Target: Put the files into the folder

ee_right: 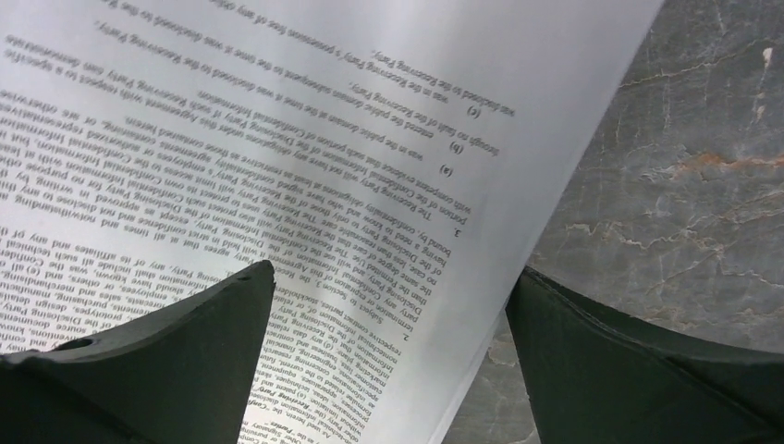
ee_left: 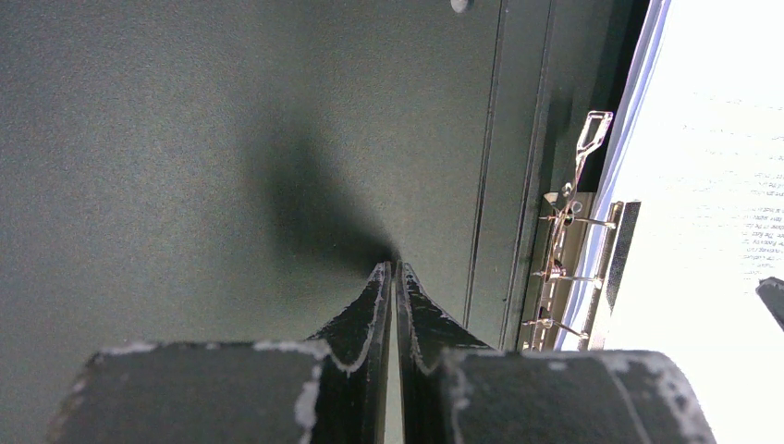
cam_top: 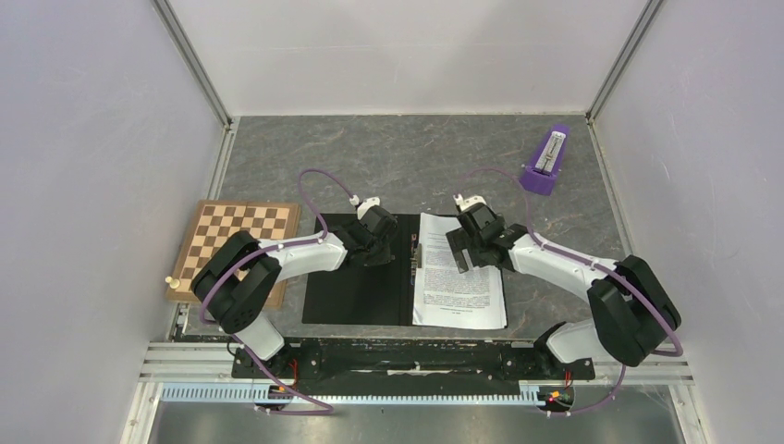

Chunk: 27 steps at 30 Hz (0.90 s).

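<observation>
Nearest us, along the bottom of the top view, the rail is carrying both arm bases. At the left edge of the table the chessboard is lying flat, with the left arm's elbow hanging over its lower right corner.

Moving right, the left gripper is pointing down onto the folder, which is lying open in the centre of the frame with its black inside facing up. In the left wrist view we are seeing this gripper with its jaws pressed together and nothing between them. The tips appear to be touching the black cover, where their shadow is meeting them. To the right in that view, the metal clip is running along the spine.

Just right of the spine, the files are lying flat, printed side up, with their left edge against the clip. The right gripper is hovering over their upper part. In the right wrist view its jaws are standing wide apart and gripping nothing. The left finger is hanging over the printed text and the right finger over the bare table, with the sheet's edge running between them. We cannot tell whether either finger is touching the paper.

In the upper right of the top view, well apart from everything else, a purple stand is sitting on the table.
</observation>
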Each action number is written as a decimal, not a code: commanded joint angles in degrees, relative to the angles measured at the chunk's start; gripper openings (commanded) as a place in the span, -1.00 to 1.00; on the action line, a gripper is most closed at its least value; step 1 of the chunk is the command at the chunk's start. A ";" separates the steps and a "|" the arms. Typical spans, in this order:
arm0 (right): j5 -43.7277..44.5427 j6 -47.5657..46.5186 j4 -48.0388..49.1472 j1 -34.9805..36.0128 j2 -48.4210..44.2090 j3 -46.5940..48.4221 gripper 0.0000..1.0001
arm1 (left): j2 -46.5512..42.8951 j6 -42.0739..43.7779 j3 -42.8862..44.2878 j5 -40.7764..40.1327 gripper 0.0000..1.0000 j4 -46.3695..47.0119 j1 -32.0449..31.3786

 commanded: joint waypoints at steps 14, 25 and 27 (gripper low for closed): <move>-10.45 1.61 8.18 -8.77 1.61 -2.64 0.96 | 0.71 -0.37 1.19 0.16 -0.78 -0.29 -0.20; -8.50 5.24 10.84 -13.69 -5.84 -7.48 0.96 | 0.87 -0.10 1.32 0.17 -0.78 -0.41 -0.25; -11.53 5.41 12.08 -14.37 -5.69 -8.29 0.96 | 0.94 -0.24 1.40 0.13 -0.78 -0.35 -0.29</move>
